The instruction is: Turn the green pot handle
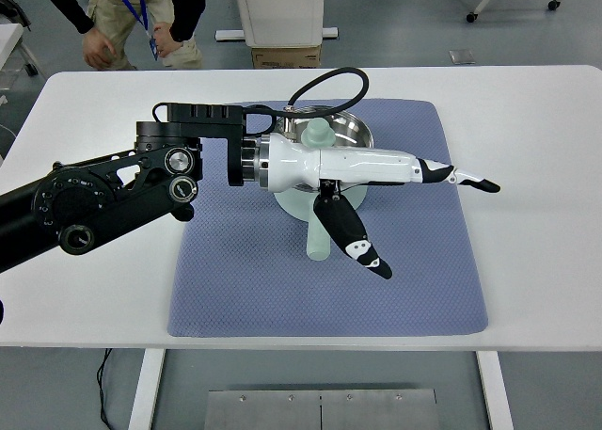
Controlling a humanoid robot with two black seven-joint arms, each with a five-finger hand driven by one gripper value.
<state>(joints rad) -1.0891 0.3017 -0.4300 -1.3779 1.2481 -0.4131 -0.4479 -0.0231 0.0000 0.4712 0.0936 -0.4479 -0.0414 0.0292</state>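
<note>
A pale green pot [340, 133] with a shiny steel inside stands on the blue mat [235, 289], at its far middle. Its pale green handle [318, 240] points toward the table's near edge. My left hand [414, 209], white with black fingertips, reaches in from the left and lies over the pot. The fingers [461, 178] stretch straight to the right, edge-on, and the thumb [353, 240] hangs down just right of the handle. The hand is open and holds nothing. The middle of the pot's body is hidden under the hand.
The black left arm [103, 190] crosses the table's left half, with a black cable [324, 80] looping over the pot. A person [136, 16] stands beyond the table's far left edge. A cardboard box [287, 55] sits on the floor behind the table.
</note>
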